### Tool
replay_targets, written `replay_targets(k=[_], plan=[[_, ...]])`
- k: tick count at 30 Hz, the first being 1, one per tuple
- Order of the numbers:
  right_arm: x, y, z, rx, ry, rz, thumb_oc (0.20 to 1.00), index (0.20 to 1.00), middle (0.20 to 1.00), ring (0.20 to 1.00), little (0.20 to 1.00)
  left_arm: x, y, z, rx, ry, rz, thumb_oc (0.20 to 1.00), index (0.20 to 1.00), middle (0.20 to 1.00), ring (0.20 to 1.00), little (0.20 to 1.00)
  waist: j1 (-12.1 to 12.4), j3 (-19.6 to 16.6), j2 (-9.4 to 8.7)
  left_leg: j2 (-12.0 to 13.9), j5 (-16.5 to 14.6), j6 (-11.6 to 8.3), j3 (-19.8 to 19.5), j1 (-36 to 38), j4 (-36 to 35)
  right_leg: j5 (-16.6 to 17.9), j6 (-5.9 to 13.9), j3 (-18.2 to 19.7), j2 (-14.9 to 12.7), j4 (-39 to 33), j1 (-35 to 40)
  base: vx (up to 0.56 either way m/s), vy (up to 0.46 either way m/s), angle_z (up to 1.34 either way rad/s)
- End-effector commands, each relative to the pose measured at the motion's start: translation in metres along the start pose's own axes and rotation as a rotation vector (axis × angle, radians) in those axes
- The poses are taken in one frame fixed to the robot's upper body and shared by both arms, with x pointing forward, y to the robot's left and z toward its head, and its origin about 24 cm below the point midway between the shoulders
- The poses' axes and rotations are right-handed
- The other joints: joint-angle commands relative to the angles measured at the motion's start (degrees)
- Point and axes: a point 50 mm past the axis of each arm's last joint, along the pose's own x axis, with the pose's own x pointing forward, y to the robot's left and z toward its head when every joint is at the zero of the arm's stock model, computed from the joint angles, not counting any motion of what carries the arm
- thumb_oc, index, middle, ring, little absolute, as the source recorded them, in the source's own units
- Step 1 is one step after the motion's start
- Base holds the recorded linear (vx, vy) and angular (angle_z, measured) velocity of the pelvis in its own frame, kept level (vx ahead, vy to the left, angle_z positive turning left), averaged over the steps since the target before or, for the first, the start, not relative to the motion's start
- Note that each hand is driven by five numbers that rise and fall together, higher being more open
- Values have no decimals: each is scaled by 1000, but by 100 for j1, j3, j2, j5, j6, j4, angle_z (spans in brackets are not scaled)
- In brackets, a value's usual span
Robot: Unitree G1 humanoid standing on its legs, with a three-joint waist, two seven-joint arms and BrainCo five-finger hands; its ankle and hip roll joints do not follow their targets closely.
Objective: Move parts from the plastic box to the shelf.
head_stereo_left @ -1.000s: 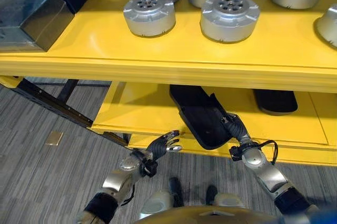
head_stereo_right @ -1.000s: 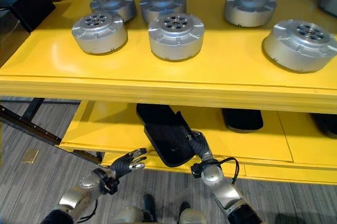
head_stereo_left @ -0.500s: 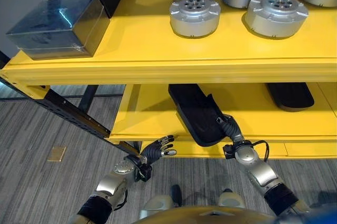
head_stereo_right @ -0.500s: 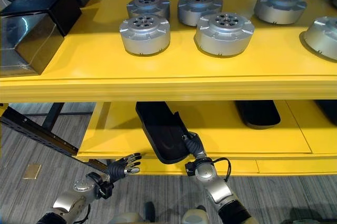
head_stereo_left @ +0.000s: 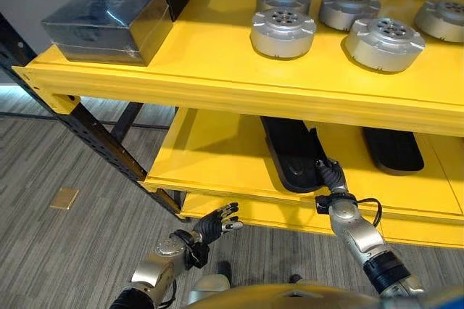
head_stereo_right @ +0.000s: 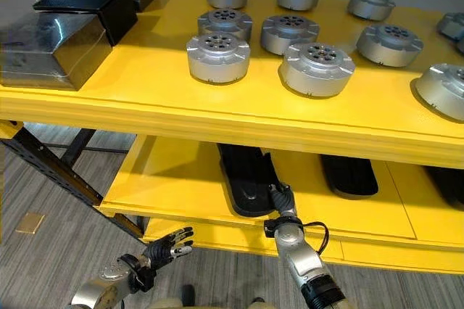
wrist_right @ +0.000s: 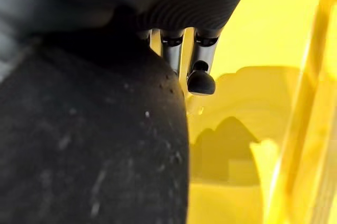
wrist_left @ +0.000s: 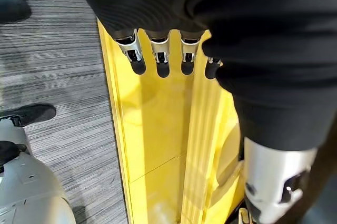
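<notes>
One black part (head_stereo_left: 293, 155) is held just above the lower shelf's (head_stereo_left: 217, 149) front edge, my right hand (head_stereo_left: 330, 176) closed on its near end. Left hand (head_stereo_left: 216, 223) hangs below that edge, fingers spread, holding nothing. Bare shelf left of the part.

1. Yellow metal shelf (head_stereo_left: 217, 84), three tiers seen: a broad upper deck, a lower deck (head_stereo_left: 210, 153) set beneath it and another below that.
2. Long black moulded part with a shallow dished top (head_stereo_left: 293, 154) is held just above the lower deck, its length running front to back, its near end at the deck's front edge.
3. Right hand (head_stereo_left: 331, 176) is at that near end, touching the part; fingers mostly hidden against it.
4. Second black elongated part (head_stereo_left: 392, 149) lies flat on the same deck, to the right of the first, apart from it.
</notes>
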Motion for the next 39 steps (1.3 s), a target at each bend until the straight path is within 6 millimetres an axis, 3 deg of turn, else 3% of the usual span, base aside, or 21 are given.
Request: replay_targets(k=[1, 4, 9, 15, 19, 25, 31, 37, 39], plan=[[19, -4, 47, 124, -103, -36, 200, 200, 200, 200, 200, 1, -5, 15, 51, -57, -49, 1000, 1000, 1000, 1000, 1000, 233, 102, 142, 404, -740, -69, 195, 162, 385, 86, 436, -223, -304, 437, -304, 35, -22, 7], [23, 0, 35, 134, -44, -52, 200, 200, 200, 200, 200, 2, -7, 15, 28, -63, -54, 1000, 1000, 1000, 1000, 1000, 374, 192, 152, 425, -729, -79, 242, 68, 490, 133, 469, -382, -346, 436, -312, 22, -8, 2], [31, 2, 40, 147, -29, -86, 200, 200, 200, 200, 200, 4, -4, 23, 62, -72, -47, 1000, 1000, 1000, 1000, 1000, 563, 380, 178, 417, -724, -64, 138, -274, 757, 61, 429, -477, -309, 622, -460, -44, -43, 0], [54, -12, 67, 208, -7, -122, 200, 200, 200, 200, 200, 10, -4, 54, 152, -119, -59, 1000, 1000, 1000, 1000, 1000, 767, 784, 240, 322, -750, -32, 15, -1026, 1403, -23, 313, -506, -261, 891, -745, -157, -53, 3], [67, -24, 96, 243, -21, -148, 200, 200, 200, 200, 200, 15, -4, 81, 178, -177, -47, 1000, 1000, 1000, 1000, 1000, 840, 1131, 245, 291, -813, -58, -20, -1428, 1778, -77, 249, -521, -253, 982, -871, -191, -59, 1], [74, -37, 131, 214, -85, -170, 200, 200, 200, 200, 200, 20, -21, 121, 223, -295, -92, 1000, 1000, 1000, 1000, 1000, 773, 1517, 300, 306, -858, -80, -27, -1938, 2162, -108, 165, -411, -302, 1181, -1297, -222, -1, -2], [80, -52, 168, 240, -97, -223, 200, 200, 200, 200, 200, 24, -59, 175, 312, -446, -159, 1000, 1000, 1000, 1000, 1000, 626, 1980, 374, 252, -1016, 6, -31, -2589, 2734, -223, 24, -226, -332, 1864, -2152, -241, 49, -13], [80, -58, 183, 249, -98, -253, 200, 200, 200, 200, 200, 26, -71, 186, 310, -481, -167, 1000, 1000, 1000, 1000, 1000, 534, 1980, 387, 266, -1099, 66, 60, -2937, 2934, -262, -30, -132, -322, 2173, -2664, -99, 37, -4], [81, -58, 183, 256, -89, -252, 200, 200, 200, 200, 200, 27, -73, 186, 306, -480, -167, 1000, 1000, 1000, 1000, 1000, 511, 1980, 410, 275, -1275, 46, 53, -2912, 3022, -402, 5, -52, -315, 2303, -2701, 2, 39, -1]])
